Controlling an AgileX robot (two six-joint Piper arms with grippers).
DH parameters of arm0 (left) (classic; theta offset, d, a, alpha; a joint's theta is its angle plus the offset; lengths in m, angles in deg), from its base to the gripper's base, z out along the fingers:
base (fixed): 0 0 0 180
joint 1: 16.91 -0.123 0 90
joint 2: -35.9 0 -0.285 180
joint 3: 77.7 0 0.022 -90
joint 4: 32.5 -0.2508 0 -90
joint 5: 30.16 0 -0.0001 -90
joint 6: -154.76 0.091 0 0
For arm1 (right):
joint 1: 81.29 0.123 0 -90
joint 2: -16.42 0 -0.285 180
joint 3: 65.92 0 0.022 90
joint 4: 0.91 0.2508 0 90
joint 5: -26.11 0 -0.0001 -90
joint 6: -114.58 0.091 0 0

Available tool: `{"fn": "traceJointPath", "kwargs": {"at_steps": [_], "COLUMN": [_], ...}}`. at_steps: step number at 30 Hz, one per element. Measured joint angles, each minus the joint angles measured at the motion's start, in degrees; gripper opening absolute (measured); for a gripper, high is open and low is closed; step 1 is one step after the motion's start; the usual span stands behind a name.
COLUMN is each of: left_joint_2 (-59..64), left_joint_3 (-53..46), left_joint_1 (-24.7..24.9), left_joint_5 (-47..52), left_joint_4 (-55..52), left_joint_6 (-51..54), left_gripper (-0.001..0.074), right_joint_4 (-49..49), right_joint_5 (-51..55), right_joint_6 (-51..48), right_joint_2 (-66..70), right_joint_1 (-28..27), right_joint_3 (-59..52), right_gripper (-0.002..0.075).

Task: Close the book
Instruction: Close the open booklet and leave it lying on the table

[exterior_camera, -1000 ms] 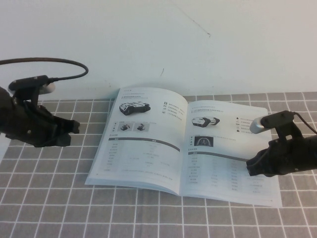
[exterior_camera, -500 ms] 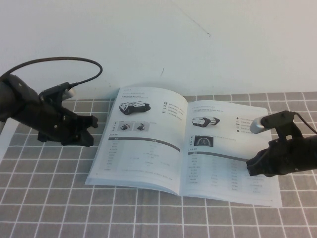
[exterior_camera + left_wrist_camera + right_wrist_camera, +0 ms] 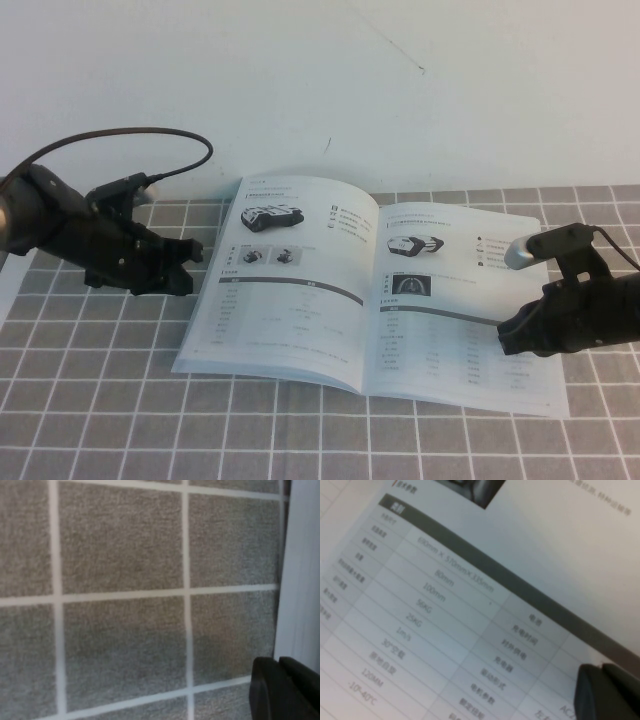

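Note:
An open booklet (image 3: 300, 290) lies flat on the grey gridded cloth, its printed pages facing up. My left gripper (image 3: 194, 256) is low over the cloth just off the booklet's left edge, fingers together and holding nothing. In the left wrist view the left gripper (image 3: 278, 662) sits beside the white page edge (image 3: 302, 570). My right gripper (image 3: 505, 336) rests shut on the right-hand page near its outer side. The right wrist view shows the right gripper (image 3: 601, 669) against the printed table on the page (image 3: 470, 580).
The gridded cloth (image 3: 100, 400) covers the table in front and to both sides of the booklet. A white wall (image 3: 320, 80) stands right behind the booklet. The left arm's cable (image 3: 120, 138) loops above the cloth at the left.
My left arm has swung right and lowered, bringing its gripper close to the booklet's left edge. The right arm and the booklet have not moved.

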Motion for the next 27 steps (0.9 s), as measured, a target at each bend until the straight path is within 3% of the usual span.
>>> {"fn": "traceJointPath", "kwargs": {"at_steps": [11,27], "left_joint_2": [0.0,0.36], "left_joint_3": [0.0,0.4], "left_joint_1": [2.56,2.58], "left_joint_5": [-2.25,-1.85], "left_joint_4": [-2.75,-7.05], "left_joint_6": [1.02,-3.55], "left_gripper": [-0.0002,-0.0002], "right_joint_4": [0.0,0.0], "right_joint_5": [0.0,0.0], "right_joint_6": [0.0,0.0], "right_joint_2": [0.0,0.0], "right_joint_1": [0.0,0.0], "right_joint_3": [0.0,0.0], "right_gripper": [-0.0003,-0.0003]}}
